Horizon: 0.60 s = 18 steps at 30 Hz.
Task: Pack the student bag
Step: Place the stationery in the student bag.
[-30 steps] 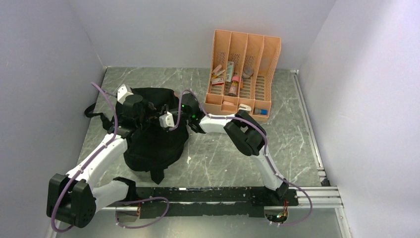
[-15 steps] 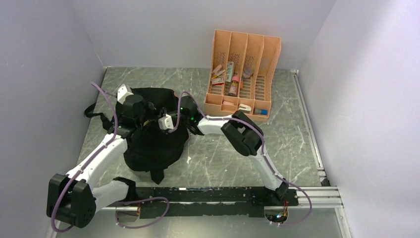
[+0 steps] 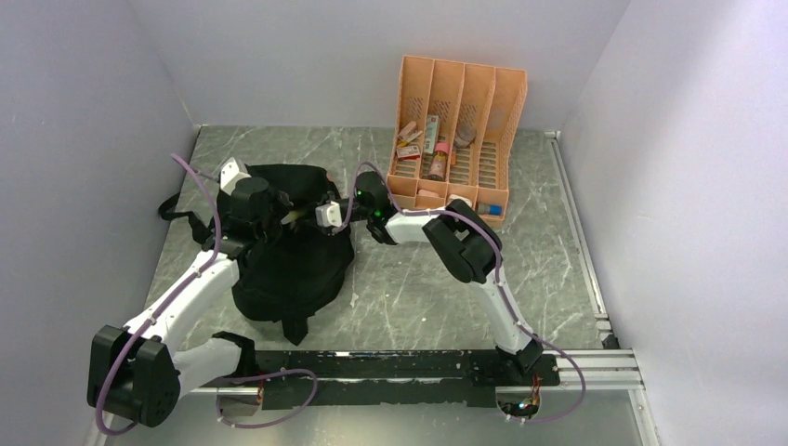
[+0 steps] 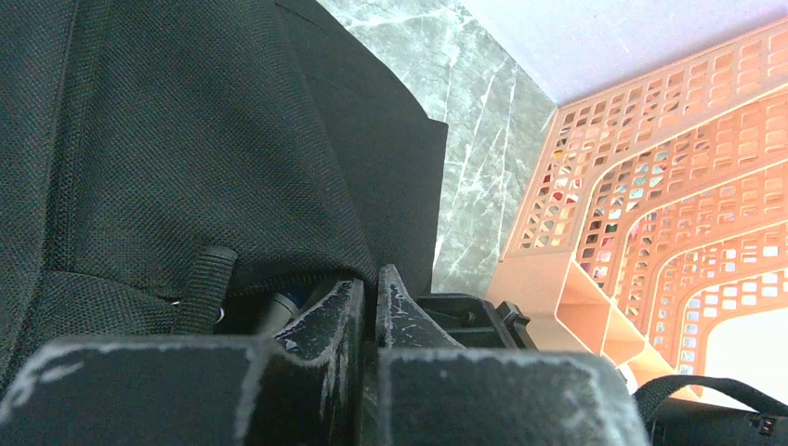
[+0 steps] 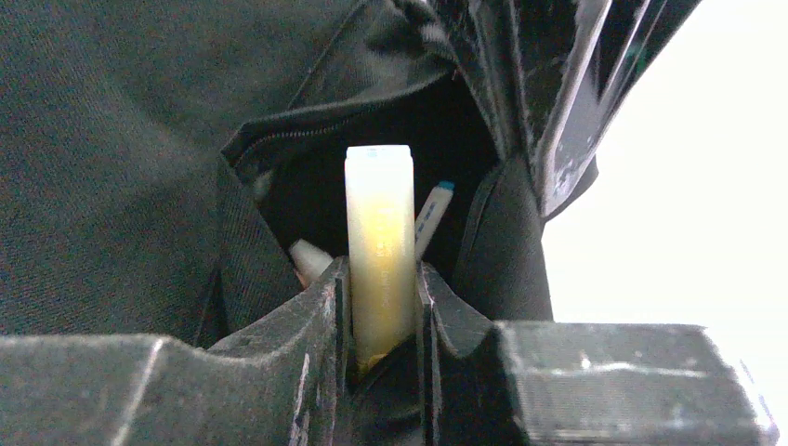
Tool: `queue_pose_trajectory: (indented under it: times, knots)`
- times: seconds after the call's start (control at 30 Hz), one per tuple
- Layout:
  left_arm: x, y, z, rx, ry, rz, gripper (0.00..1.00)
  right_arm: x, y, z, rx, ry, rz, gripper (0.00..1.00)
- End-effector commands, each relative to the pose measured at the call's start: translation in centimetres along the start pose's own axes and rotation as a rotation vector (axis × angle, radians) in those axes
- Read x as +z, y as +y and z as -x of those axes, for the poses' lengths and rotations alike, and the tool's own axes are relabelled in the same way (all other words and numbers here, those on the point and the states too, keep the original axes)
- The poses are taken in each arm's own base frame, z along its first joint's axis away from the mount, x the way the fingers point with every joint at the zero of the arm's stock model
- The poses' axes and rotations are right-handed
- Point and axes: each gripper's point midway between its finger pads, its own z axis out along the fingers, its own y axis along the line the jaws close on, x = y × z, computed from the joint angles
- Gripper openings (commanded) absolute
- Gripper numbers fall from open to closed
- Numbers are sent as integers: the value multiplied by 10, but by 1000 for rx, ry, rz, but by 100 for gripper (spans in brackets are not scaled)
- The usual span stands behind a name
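Observation:
The student bag [image 3: 288, 269], black fabric, lies left of centre on the table. It fills the left wrist view [image 4: 186, 139] and the right wrist view [image 5: 111, 139]. My left gripper [image 3: 271, 216] [image 4: 369, 279] is shut, its tips at the hem of the bag's opening. My right gripper [image 3: 314, 216] [image 5: 381, 271] is shut on a pale yellow stick [image 5: 379, 223] [image 3: 295, 216], which points into the bag's open zip pocket. Inside the pocket lie a white pen with a blue cap [image 5: 432, 209] and another white item [image 5: 307, 255].
An orange slotted desk organizer [image 3: 455, 139] [image 4: 669, 186] stands at the back right and holds several small items. The bag's straps [image 3: 172, 206] spread to the left. White walls close in the marble table [image 3: 409, 288] on three sides.
My right gripper has drawn back a little to the right and farther from me. The yellow stick now shows between it and the left gripper. The left arm has barely moved.

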Motion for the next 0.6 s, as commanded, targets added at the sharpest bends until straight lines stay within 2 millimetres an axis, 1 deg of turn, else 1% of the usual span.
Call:
queue_pose_trajectory:
  times: [0.0, 0.1, 0.23, 0.33, 0.4, 0.47, 0.53, 0.57]
  knots:
    - [-10, -38, 10, -25, -23, -139, 5, -9, -9, -10, 7, 69, -42, 0]
    - [-10, -38, 11, -25, -23, -139, 5, -14, -14, -21, 29, 139, -103, 5]
    - [-10, -38, 10, -24, -21, -137, 5, -23, -28, -31, 36, 249, -247, 6]
    - [-10, -38, 9, -26, -18, -139, 5, -27, -39, -38, 42, 351, -347, 8]
    - [-9, -37, 9, -26, -18, -135, 5, -27, -45, -41, 42, 407, -412, 13]
    - [-10, -37, 10, -25, -22, -135, 5, -29, -51, -39, 45, 432, -482, 17]
    - [-10, -37, 10, -23, -24, -132, 5, -28, -55, -34, 59, 422, -512, 28]
    - [-10, -37, 10, -23, -24, -132, 5, -27, -53, -30, 72, 405, -510, 33]
